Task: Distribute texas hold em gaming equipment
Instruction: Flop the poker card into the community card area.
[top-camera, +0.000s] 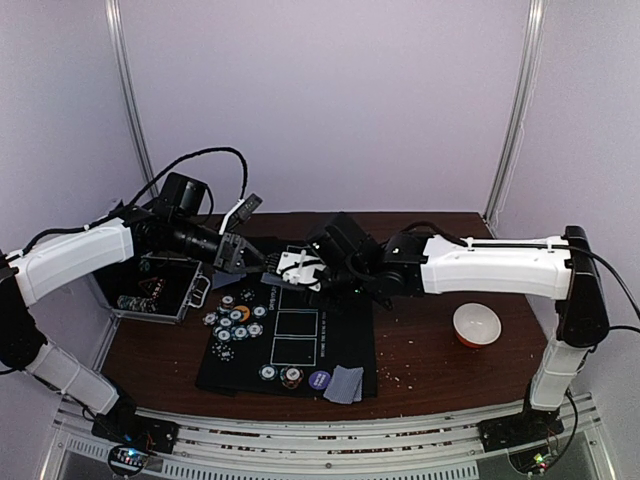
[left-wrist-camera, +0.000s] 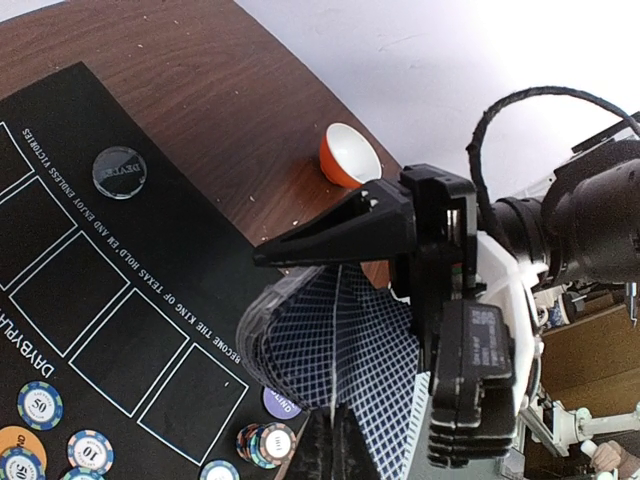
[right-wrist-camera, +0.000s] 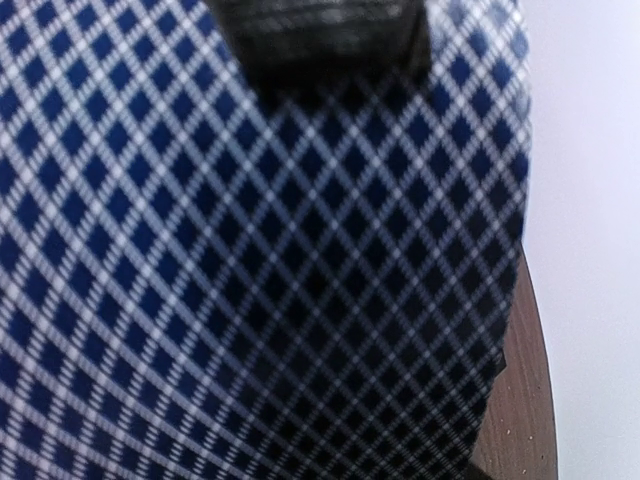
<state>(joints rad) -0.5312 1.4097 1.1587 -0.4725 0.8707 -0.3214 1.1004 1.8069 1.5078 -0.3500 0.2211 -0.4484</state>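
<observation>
Dark brown wooden desk (top-camera: 430, 350) carries a matte black mat (top-camera: 340, 345) printed with white rectangles. Left of the left jaws, an open metal case (top-camera: 165, 290) holds small round chips. The left jaws are pressed together on an edge of the blue diamond-patterned playing cards (left-wrist-camera: 340, 340), and the right jaws pinch the same stack. Below both jaws, striped round poker chips (top-camera: 235, 318) lie scattered. Right of the right jaws sits a glossy bowl (top-camera: 476, 324), white inside.
</observation>
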